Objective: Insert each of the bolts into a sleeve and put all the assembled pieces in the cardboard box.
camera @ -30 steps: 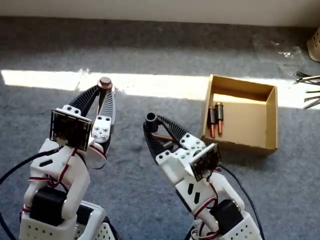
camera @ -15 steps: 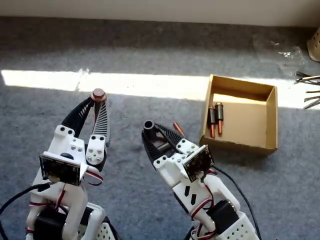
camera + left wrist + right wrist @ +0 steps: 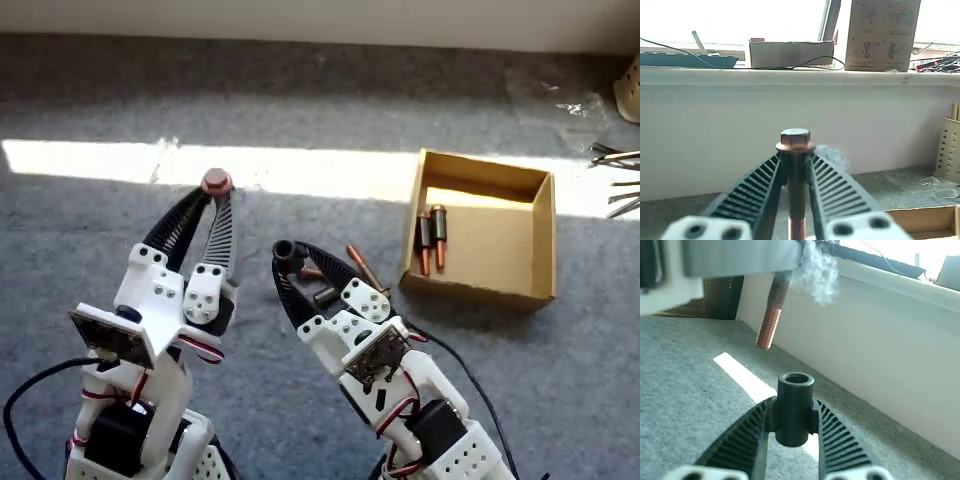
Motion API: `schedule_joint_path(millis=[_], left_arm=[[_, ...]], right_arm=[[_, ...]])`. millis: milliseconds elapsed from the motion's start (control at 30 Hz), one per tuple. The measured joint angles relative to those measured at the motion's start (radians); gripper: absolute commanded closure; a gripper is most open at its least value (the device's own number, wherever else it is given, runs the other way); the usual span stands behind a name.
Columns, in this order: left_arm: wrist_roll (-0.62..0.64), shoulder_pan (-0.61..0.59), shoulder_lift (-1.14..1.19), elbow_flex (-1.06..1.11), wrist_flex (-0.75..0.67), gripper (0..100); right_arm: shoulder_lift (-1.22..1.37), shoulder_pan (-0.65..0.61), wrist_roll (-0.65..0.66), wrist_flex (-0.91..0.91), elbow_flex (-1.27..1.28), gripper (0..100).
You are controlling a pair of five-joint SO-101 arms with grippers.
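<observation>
Left gripper point(image 3: 214, 196): we've got it clamped on a bolt point(image 3: 216, 182)
Right gripper point(image 3: 288, 262): pinching a sleeve point(image 3: 284, 250), cardboard box point(image 3: 545, 235) at 3 o'clock

Open carpet point(image 3: 250, 222) lies between the left gripper point(image 3: 214, 192), clamping a bolt point(image 3: 216, 181), and the right gripper point(image 3: 288, 257), clamping a sleeve point(image 3: 283, 248); I can pass there. Toward the cardboard box point(image 3: 546, 240), a loose bolt point(image 3: 362, 265) and, I think, a second sleeve point(image 3: 326, 296) block the floor. In the box, two assembled pieces point(image 3: 431, 238) take the side nearest the arms, with room beside them.

copper bolt point(image 3: 795, 146) upright, gripped | black sleeve point(image 3: 795, 407) upright, gripped | two assembled pieces point(image 3: 438, 232) in cardboard box point(image 3: 545, 235)
</observation>
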Motion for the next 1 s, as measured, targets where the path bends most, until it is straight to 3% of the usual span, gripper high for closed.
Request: schedule_joint_path(millis=[100,500,733,1000], left_arm=[[0.002,0.044,0.0,0.0,-0.034,99],[0.0,0.063,0.0,0.0,-0.137,99],[0.0,0.163,0.0,0.011,-0.157,99],[0.0,0.173,0.002,0.124,-0.255,99]], right_arm=[[0.0,0.0,-0.011,0.003,0.0,99.3],[0.0,0.043,-0.267,0.046,0.0,99.3],[0.0,0.046,-0.282,0.046,0.0,99.3],[0.0,0.046,-0.282,0.046,0.0,99.3]])
